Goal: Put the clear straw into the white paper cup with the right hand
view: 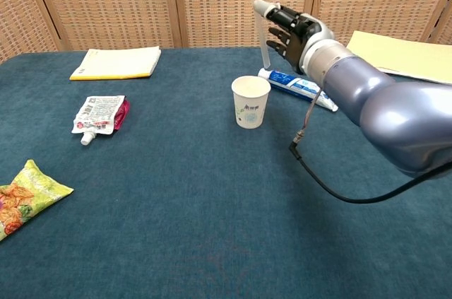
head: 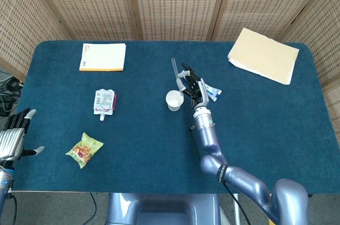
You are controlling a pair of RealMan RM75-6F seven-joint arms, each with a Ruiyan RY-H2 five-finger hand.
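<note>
The white paper cup (head: 174,100) (view: 251,101) stands upright near the middle of the blue table. My right hand (head: 193,87) (view: 287,27) hovers above the table just right of the cup and pinches the clear straw (head: 175,71) (view: 254,1). The straw stands nearly upright; its lower end hangs just above and right of the cup's rim, outside the cup. My left hand (head: 13,135) shows only in the head view, at the table's near left edge, open and holding nothing.
A toothpaste tube (view: 300,87) lies right of the cup, under my right arm. A drink pouch (head: 104,101), a snack bag (head: 84,150) and a yellow-edged notebook (head: 103,56) lie on the left. A tan folder (head: 263,55) sits at the far right.
</note>
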